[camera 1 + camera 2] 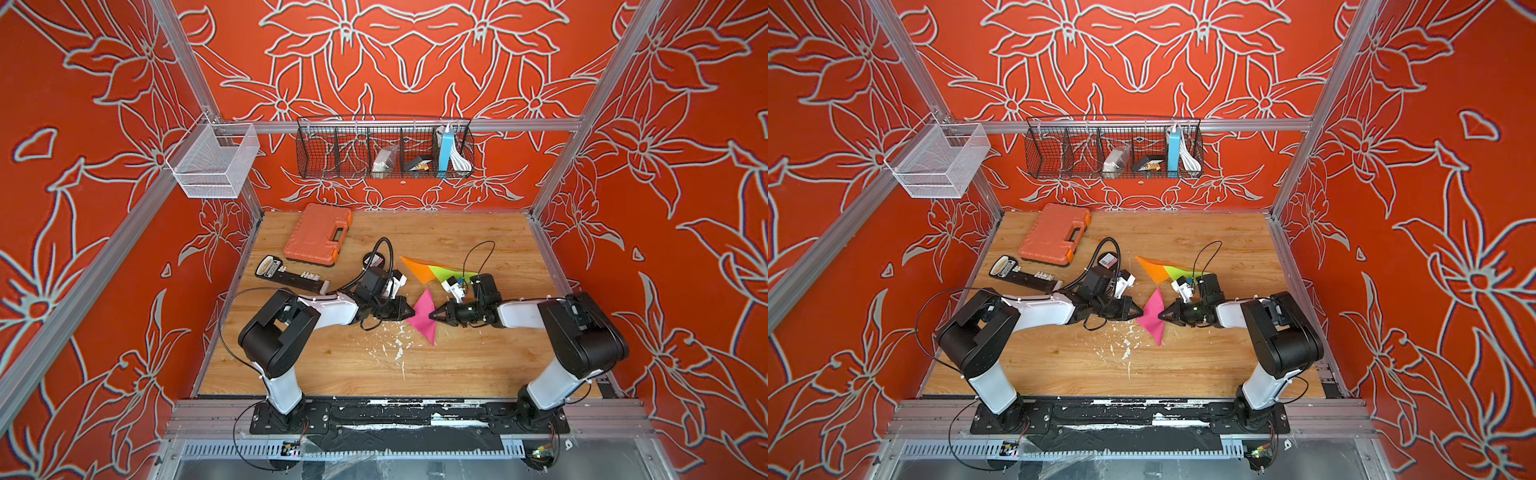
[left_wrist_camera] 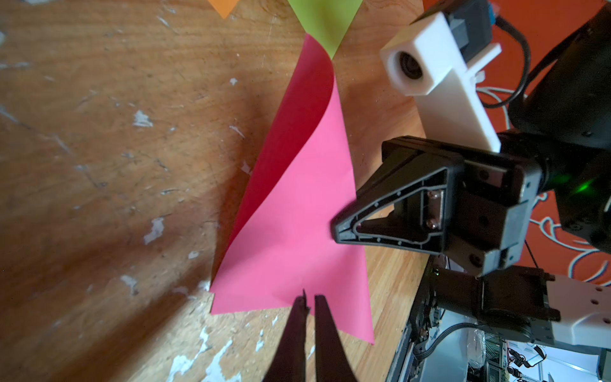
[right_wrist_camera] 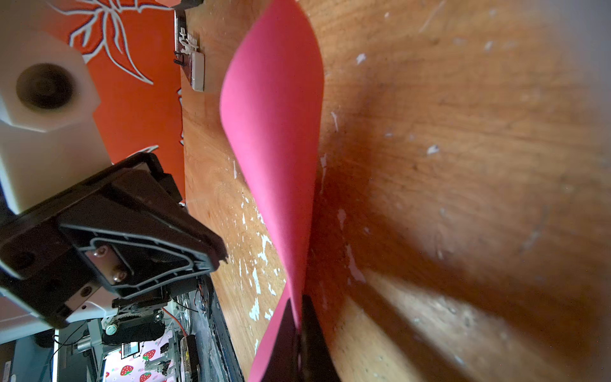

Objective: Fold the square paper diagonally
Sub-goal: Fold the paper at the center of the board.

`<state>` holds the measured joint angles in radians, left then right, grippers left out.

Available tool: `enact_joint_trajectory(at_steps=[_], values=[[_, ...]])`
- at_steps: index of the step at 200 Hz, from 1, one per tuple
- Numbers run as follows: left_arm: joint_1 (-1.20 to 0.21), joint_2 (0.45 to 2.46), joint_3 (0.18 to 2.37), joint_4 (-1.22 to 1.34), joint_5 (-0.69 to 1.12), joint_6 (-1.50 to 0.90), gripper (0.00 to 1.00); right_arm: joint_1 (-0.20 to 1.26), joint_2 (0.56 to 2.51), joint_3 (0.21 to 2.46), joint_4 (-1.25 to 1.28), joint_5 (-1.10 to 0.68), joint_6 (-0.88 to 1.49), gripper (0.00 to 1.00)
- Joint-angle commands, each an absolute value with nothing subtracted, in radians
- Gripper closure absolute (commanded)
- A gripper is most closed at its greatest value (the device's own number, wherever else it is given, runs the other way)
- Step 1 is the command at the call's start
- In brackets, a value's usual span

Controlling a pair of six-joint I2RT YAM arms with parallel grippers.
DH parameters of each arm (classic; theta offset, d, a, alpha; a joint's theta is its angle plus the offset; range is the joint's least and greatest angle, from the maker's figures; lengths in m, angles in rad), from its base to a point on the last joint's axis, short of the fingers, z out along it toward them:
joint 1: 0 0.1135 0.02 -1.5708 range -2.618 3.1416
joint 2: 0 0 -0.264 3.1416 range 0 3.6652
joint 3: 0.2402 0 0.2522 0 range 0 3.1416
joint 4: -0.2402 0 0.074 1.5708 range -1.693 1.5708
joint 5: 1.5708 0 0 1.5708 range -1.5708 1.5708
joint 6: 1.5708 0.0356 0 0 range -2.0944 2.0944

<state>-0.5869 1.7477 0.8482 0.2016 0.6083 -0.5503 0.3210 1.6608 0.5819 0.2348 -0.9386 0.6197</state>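
You won't find any wording here that you can actually read. The black tool rail [image 1: 293, 277] at the left side of the table carries a pale oval label on its far end. A small round black item [image 1: 375, 260] near the table's middle bears what looks like a red and white sticker. Both are too blurred to make out.

pink paper [image 2: 297, 215]: matt, smooth | table [image 1: 478, 365]: wood, scuffed | case [image 1: 318, 232]: probably plastic

The pink paper [image 3: 274, 132] ends hidden in the right gripper [image 3: 299, 309]. The green paper [image 2: 325, 23] is cut off. Things in the wire basket [image 1: 320, 153] look too tiny.
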Motion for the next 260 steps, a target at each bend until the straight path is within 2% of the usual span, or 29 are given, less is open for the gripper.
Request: enact_joint_trajectory(at_steps=[1,61,136,172,199,217,235,260], values=[[-0.598,1.784,0.880,0.183,0.617,-0.538,0.93,0.322,1.658,0.573,0.241,-0.927,0.609,0.99],[-0.623,1.867,0.949,0.118,0.611,-0.532,1.00,0.322,1.663,0.571,0.248,-0.930,0.615,1.00],[-0.624,1.959,1.017,0.068,0.623,-0.533,1.00,0.322,1.672,0.569,0.228,-0.907,0.606,0.99],[-0.623,2.004,1.057,-0.001,0.606,-0.526,1.00,0.322,1.660,0.596,0.134,-0.849,0.577,0.91],[-0.623,2.022,1.072,-0.032,0.600,-0.525,1.00,0.322,1.609,0.637,-0.015,-0.732,0.529,0.74],[-0.624,2.023,1.076,-0.039,0.598,-0.525,1.00,0.322,1.537,0.667,-0.134,-0.617,0.496,0.67],[-0.623,2.021,1.077,-0.040,0.598,-0.526,1.00,0.326,1.451,0.680,-0.206,-0.549,0.490,0.68],[-0.623,2.014,1.074,-0.038,0.600,-0.525,1.00,0.363,1.376,0.703,-0.265,-0.519,0.482,0.89]])
